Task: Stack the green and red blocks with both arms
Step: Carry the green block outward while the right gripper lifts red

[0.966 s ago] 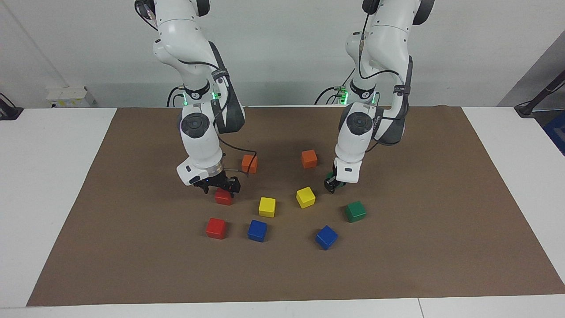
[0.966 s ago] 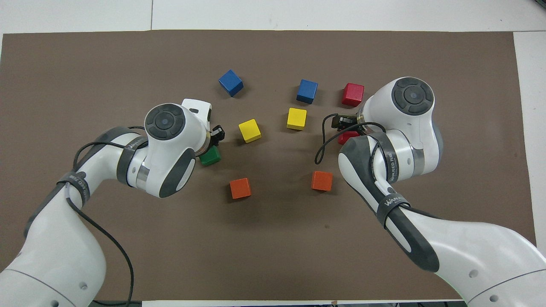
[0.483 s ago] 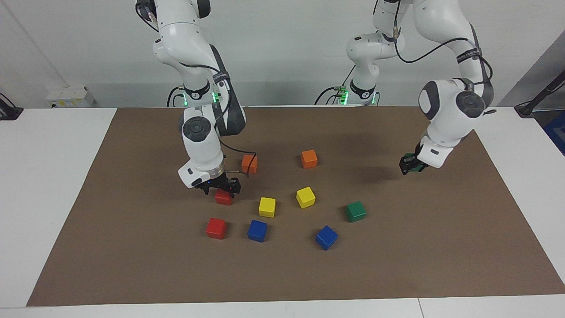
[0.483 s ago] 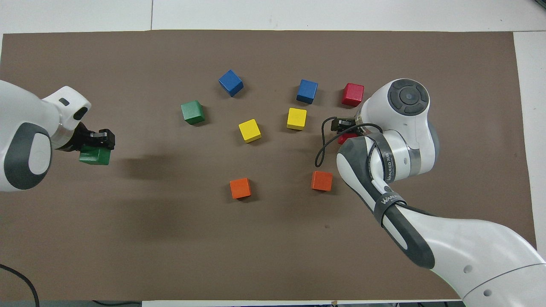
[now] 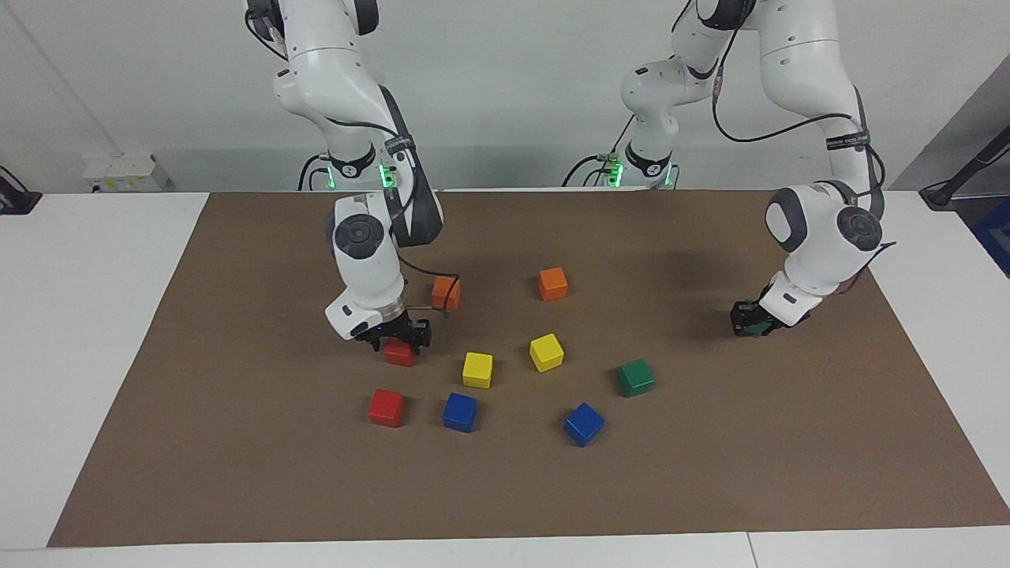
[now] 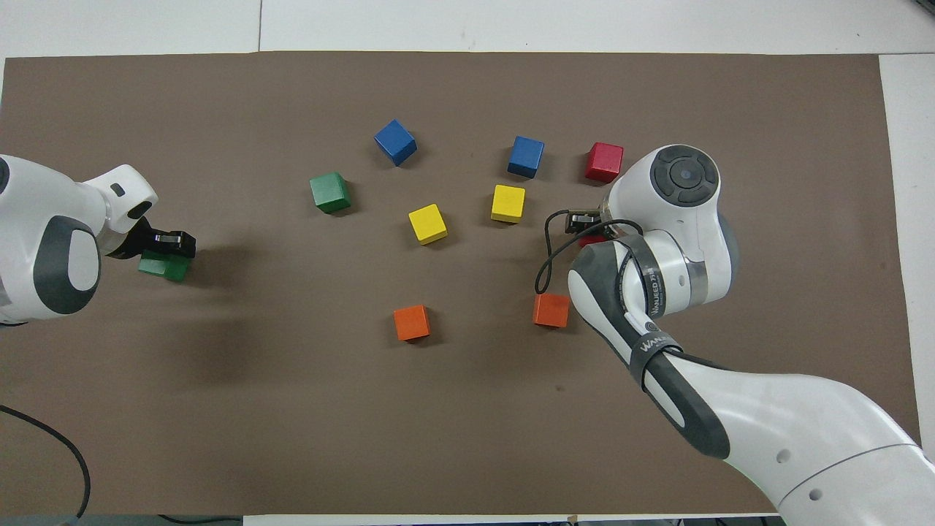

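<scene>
My left gripper (image 5: 748, 323) (image 6: 166, 243) is shut on a dark green block (image 5: 757, 328) (image 6: 162, 267), held low over bare mat at the left arm's end of the table. Whether the block touches the mat I cannot tell. A second green block (image 5: 635, 377) (image 6: 330, 192) sits loose on the mat. My right gripper (image 5: 398, 338) (image 6: 584, 221) is down on a red block (image 5: 400, 356) (image 6: 593, 239), which the arm mostly hides from above. Another red block (image 5: 387, 407) (image 6: 604, 161) lies farther from the robots.
Two yellow cubes (image 5: 477, 369) (image 5: 546, 352), two blue cubes (image 5: 460, 412) (image 5: 584, 424) and two orange cubes (image 5: 446, 292) (image 5: 552, 283) lie around the middle of the brown mat (image 5: 237, 473). The right arm's cable hangs beside one orange cube.
The left arm has carried its green block from beside a yellow cube out to its own end of the mat and lowered it. The right gripper has sunk lower onto the red block.
</scene>
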You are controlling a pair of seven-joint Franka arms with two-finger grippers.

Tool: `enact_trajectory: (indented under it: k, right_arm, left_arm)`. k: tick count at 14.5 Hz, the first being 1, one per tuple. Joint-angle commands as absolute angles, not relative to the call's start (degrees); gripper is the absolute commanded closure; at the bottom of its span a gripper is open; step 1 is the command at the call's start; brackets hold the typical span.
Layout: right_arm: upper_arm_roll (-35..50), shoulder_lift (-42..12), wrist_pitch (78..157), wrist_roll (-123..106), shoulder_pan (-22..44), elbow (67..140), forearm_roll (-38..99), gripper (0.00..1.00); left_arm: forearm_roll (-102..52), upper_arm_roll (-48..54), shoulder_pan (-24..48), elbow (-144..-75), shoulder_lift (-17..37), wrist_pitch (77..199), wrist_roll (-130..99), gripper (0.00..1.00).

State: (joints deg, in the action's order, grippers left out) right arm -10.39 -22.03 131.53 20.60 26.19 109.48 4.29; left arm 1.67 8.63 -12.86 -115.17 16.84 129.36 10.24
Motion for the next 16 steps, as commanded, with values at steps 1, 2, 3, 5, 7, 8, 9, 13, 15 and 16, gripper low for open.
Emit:
enact_trajectory:
  k: [1,2,3,5,7,8,9,13,15,16]
  right_arm:
    - [-10.5,-21.8,132.9,19.6,26.5,110.5,4.1,0.62]
    - [-10.5,-21.7,133.0,19.4,26.5,110.7,4.1,0.84]
    - [-10.5,-21.8,133.0,19.2,26.5,110.7,4.1,1.0]
    - [-10.5,-21.8,132.9,18.1,26.3,110.6,4.1,1.0]
    - [-10.5,-21.8,132.9,17.9,25.7,110.3,4.1,1.0]
    - [-10.6,-21.8,132.5,17.8,25.3,110.0,4.1,1.0]
    - [-10.8,-21.4,131.8,17.3,24.6,109.5,4.1,1.0]
    - [-10.8,-17.2,128.1,10.5,18.4,109.7,4.1,1.0]
    - [-10.8,-15.3,126.0,6.6,14.9,110.0,4.1,1.0]
    - [-10.8,-14.9,125.8,4.5,13.5,110.0,4.1,1.0]
  left_arm:
    - [1.2,9.1,-13.4,-115.2,16.7,130.3,11.3,1.0]
    - [1.1,9.1,-13.2,-115.5,16.7,131.0,11.3,1.0]
    - [1.1,9.0,-13.2,-115.7,16.7,131.6,10.8,1.0]
    - [1.2,9.0,-12.7,-116.0,16.7,132.5,7.5,1.0]
    - [1.2,8.9,-12.5,-115.8,16.7,132.7,5.1,1.0]
    - [1.2,9.0,-12.6,-115.8,16.7,133.0,3.4,1.0]
    - [1.4,9.0,-12.5,-115.8,16.8,133.5,2.0,1.0]
    - [1.4,8.9,-12.4,-116.5,16.8,135.3,0.9,1.0]
    - [1.4,8.9,-12.4,-116.8,16.7,135.4,0.9,0.99]
    - [1.4,8.9,-12.7,-117.9,16.6,135.7,0.8,0.95]
